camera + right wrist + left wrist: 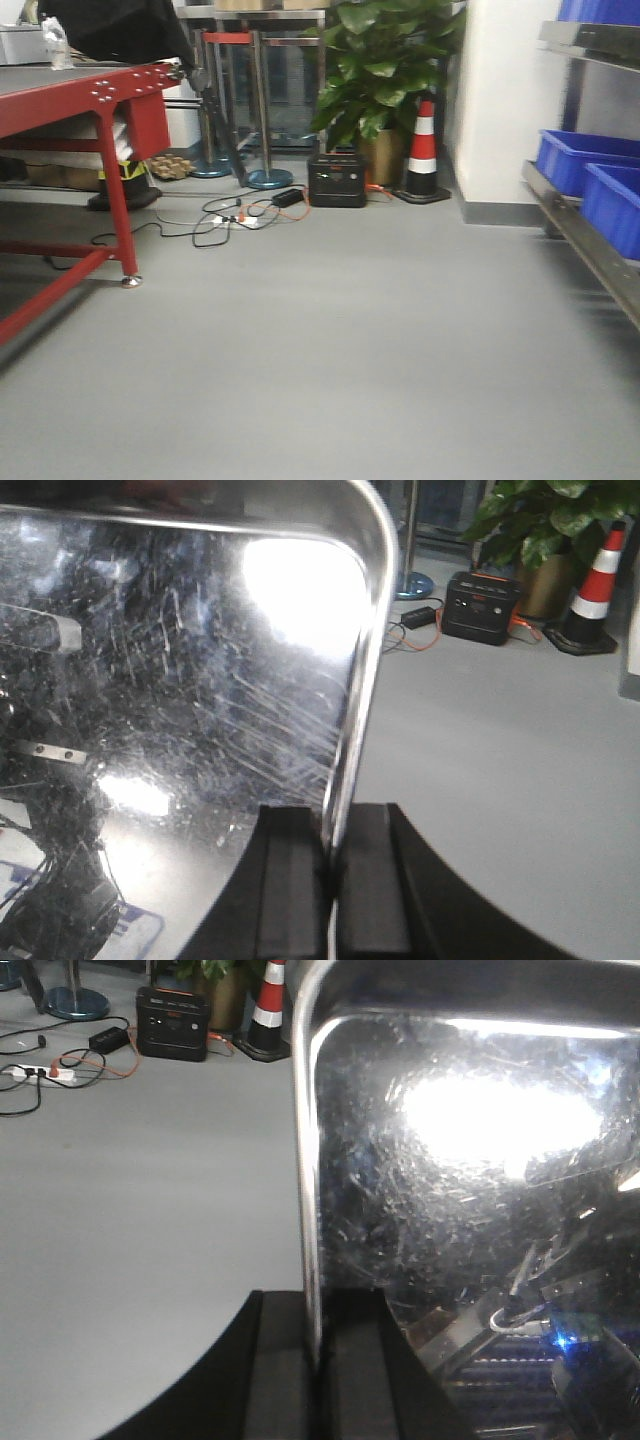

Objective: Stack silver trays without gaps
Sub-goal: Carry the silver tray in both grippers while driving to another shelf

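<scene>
A silver tray [470,1160] fills the right of the left wrist view, its scratched mirror bottom facing me and its rim running up the frame. My left gripper [318,1360] is shut on that rim. In the right wrist view a silver tray [180,680] fills the left side, and my right gripper [332,880] is shut on its right rim. Whether both hold the same tray, I cannot tell. Neither the grippers nor any tray appear in the front view.
A red-framed table [90,100] stands at the left. At the right, a steel shelf [580,235] carries blue bins [590,165]. At the back are a potted plant [385,70], a traffic cone [423,150], a black power box [337,180] and floor cables [235,215].
</scene>
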